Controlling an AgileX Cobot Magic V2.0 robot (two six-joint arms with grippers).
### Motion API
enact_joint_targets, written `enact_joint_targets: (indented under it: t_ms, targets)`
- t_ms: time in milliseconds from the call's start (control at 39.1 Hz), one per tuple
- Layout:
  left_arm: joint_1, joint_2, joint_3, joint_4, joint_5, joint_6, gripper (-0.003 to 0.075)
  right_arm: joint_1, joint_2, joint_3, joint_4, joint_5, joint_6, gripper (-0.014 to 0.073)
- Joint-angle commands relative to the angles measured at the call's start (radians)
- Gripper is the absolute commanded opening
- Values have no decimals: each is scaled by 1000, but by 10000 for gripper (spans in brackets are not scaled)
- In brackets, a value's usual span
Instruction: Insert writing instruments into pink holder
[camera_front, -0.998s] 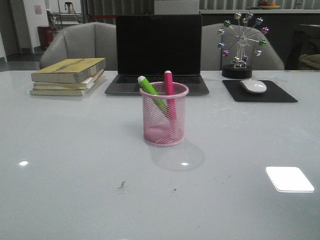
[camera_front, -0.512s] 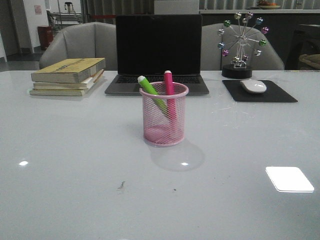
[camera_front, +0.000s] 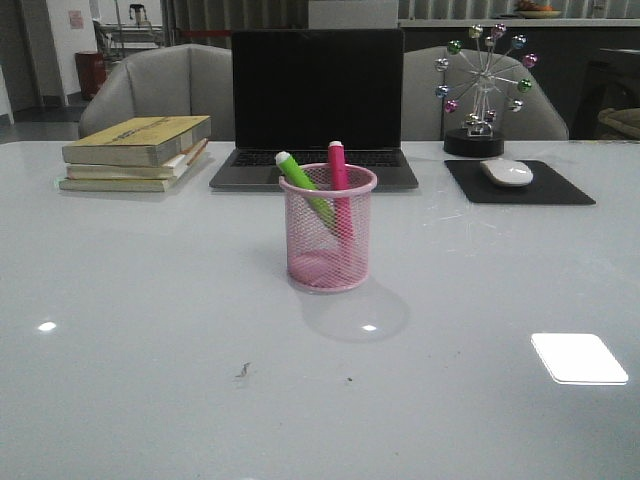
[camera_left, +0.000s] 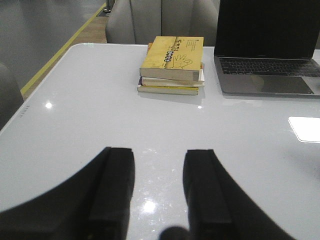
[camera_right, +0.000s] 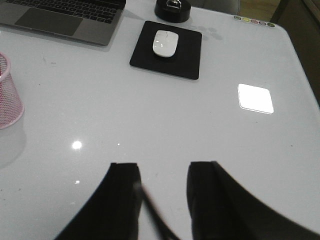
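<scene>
Standing mid-surface, the pink wire-mesh cylindrical cup (camera_front: 328, 228) holds both markers: the lime green highlighter (camera_front: 303, 185) leaning left, the magenta pink highlighter (camera_front: 338, 168) nearly upright beside it. Near the left end effector (camera_left: 158, 192) and right end effector (camera_right: 163, 200), each spread apart and empty, the glossy white surface (camera_front: 150, 330) shines.

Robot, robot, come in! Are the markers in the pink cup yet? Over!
Left gripper open, empty. Right gripper open, empty. Green marker and pink marker both in pink holder. Nothing in the way.
</scene>
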Motion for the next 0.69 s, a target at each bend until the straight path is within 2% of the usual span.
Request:
enact_joint_targets:
  t_ms: [0,256,358,538,666]
  targets:
    - [2,1,-29,-4,-80,0,330,-7,0,-29,-18,-76,-7,364]
    - [2,1,-29,-4,-80,0,330,-7,0,-29,-18,-78,-7,346]
    - [2,1,-29,-4,-80,0,330,-7,0,-29,-17,-78,-7,260]
    - [2,1,-29,-4,-80,0,330,-7,0,-29,24,-78,-7,45]
    - [2,1,-29,-4,-80,0,330,-7,0,-29,40,-78,-7,58]
